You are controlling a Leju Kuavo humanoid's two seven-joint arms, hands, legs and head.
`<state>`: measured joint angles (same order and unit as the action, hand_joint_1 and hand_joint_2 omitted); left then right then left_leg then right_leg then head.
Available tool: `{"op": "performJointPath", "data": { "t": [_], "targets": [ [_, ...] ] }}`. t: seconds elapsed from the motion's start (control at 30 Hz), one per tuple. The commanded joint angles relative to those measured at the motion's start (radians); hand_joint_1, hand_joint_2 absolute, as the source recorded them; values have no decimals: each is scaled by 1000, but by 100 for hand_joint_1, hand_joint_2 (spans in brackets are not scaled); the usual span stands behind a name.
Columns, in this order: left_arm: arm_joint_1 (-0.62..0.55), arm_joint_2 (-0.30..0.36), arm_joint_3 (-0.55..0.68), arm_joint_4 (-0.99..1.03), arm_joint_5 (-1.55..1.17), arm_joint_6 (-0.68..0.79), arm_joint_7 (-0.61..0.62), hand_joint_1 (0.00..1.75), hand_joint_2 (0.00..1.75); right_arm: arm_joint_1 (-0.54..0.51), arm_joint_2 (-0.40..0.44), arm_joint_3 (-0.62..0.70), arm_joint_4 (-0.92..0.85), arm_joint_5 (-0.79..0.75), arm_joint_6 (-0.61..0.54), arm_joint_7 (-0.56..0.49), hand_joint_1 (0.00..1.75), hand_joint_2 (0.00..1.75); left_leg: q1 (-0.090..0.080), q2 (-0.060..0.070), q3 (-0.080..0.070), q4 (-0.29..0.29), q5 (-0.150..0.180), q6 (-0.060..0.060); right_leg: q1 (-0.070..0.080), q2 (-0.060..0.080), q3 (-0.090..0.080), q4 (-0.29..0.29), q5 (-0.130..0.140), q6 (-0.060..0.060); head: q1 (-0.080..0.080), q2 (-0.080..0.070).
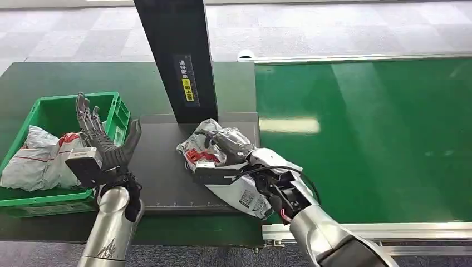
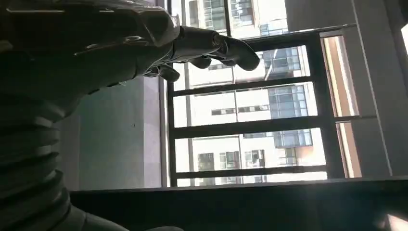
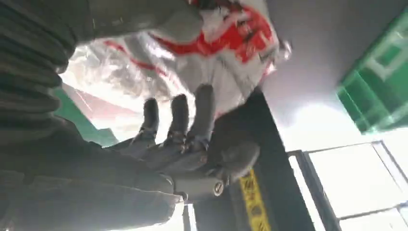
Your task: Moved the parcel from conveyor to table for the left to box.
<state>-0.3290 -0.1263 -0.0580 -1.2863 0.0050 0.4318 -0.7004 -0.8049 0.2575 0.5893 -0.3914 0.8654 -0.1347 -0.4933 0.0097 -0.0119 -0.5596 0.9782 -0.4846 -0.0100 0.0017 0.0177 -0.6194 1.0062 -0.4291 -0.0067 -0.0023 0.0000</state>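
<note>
The parcel (image 1: 214, 146) is a crumpled, glossy plastic mailer bag, white and grey with red printing, lumpy and creased. It lies on the dark grey plate (image 1: 161, 167) of the table (image 1: 50, 78), just in front of the black upright column (image 1: 175, 55) that carries a strip of yellow and white lettering. The right hand (image 1: 234, 158) lies open against the bag from the conveyor side; its fingers are spread and straight, so the hand is releasing the parcel. In the right wrist view the film looks thin and translucent where light comes through, though the picture is blurred and the exact contact of each fingertip is hard to make out. The flat white end of the bag with a printed black label lies beneath the right wrist, partly over the plate's edge.

To the right of the plate runs the conveyor (image 1: 362, 133), a smooth green belt with a sheen, edged by pale metal rails.

The left hand (image 1: 103, 142) is raised upright over the table's left part, fingers spread and straight, holding nothing. Behind it sits a green moulded plastic box (image 1: 119, 114) with slotted walls, containing two more wrinkled white-and-red bags (image 1: 39, 156).
</note>
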Motion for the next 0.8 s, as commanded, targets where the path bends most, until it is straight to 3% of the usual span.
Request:
{"op": "performJointPath", "data": {
  "t": [0.03, 0.27, 0.37, 0.43, 0.53, 0.6, 0.67, 0.8],
  "targets": [
    [3, 19, -16, 20, 1, 1, 2, 0, 175, 1, -21, -127, -26, -45, -6, -31, 0, 175, -1, 0, 3, -2, 0, 0, 0, -2, 3, -1, -1, 1, 0, 0],
    [3, 19, -16, 20, 1, 1, 2, 0, 175, 1, -21, -127, -26, -45, -6, -31, 0, 175, 0, -1, 2, -1, 0, 0, 0, -3, 3, -1, -1, 1, 0, 0],
    [2, 27, -12, 23, 4, 9, 2, 0, 175, 16, -20, -240, -50, -195, 46, -64, 0, 175, 0, 0, 1, -1, 0, 0, 0, -2, 1, -1, 0, 1, 0, 0],
    [1, 32, -14, 31, 4, 3, 2, 0, 175, 31, -21, -319, -69, -310, 114, -92, 0, 175, 0, -1, 2, -1, 0, 0, 0, -3, 2, -1, -1, 1, 0, 0],
    [9, 41, -36, 61, 43, -93, 2, 0, 175, 64, -23, -476, -93, -564, 305, -104, 0, 175, 0, -1, 4, -2, 0, 0, 0, -4, 4, -2, -1, 1, 0, 0],
    [1, 60, -81, 128, 74, -217, 10, 0, 175, 64, -33, -534, -82, -753, 485, 36, 0, 175, -1, -2, 3, -2, 0, 0, -1, -3, 3, -1, -1, 1, 0, 0],
    [-30, 71, -148, 207, 5, -235, 33, 0, 175, 80, -60, -508, -110, -796, 548, 47, 0, 175, -1, -4, 3, -2, 1, 0, -1, -5, 4, -2, -1, 1, 0, 0],
    [-54, 68, -174, 267, -18, -244, 33, 0, 175, 95, -68, -499, -135, -833, 544, 57, 0, 175, -1, -4, 3, -2, 1, 0, -1, -6, 5, -2, -1, 1, 0, 0]
  ]
}}
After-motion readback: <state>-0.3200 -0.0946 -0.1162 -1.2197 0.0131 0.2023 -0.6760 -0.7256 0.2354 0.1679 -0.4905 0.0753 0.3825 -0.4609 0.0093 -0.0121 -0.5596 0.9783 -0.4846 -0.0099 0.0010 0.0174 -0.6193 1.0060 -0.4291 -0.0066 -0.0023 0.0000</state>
